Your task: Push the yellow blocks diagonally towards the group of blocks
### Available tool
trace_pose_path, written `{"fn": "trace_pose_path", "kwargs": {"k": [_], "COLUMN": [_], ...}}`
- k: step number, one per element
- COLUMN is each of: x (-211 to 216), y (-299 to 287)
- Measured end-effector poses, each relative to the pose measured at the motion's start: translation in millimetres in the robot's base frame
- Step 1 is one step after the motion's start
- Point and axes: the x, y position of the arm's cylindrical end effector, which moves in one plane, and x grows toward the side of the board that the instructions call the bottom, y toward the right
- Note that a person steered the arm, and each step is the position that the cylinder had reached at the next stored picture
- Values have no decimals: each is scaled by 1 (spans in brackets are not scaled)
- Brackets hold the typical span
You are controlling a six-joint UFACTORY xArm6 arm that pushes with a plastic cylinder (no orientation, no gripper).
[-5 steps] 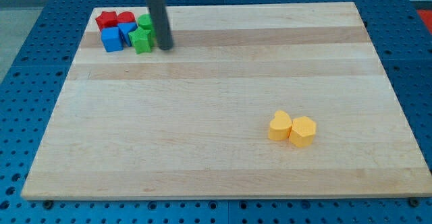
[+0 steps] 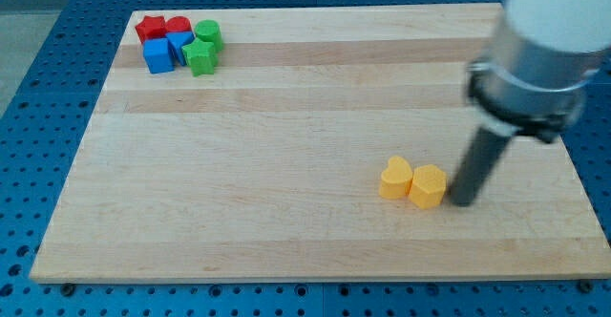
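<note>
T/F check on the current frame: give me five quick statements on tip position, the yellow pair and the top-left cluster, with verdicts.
1. My tip sits just to the view's right of the yellow blocks. True.
2. The yellow heart block and the yellow hexagonal block lie side by side, touching. True.
3. The yellow pair is already up against the group of blocks. False: the group sits at the board's top left, far from the yellow pair.
4. The group holds only red and blue blocks. False: a green star block and a green round block are in it too.
5. My tip is between the two yellow blocks. False: it is outside the pair, beside the hexagonal one.
</note>
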Motion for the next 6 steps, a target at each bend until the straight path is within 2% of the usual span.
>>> {"fn": "trace_pose_path", "kwargs": {"k": [1, 2, 3, 5, 6], "x": [-4, -41, -54, -72, -91], "y": [-97, -163, -217, -177, -224]}}
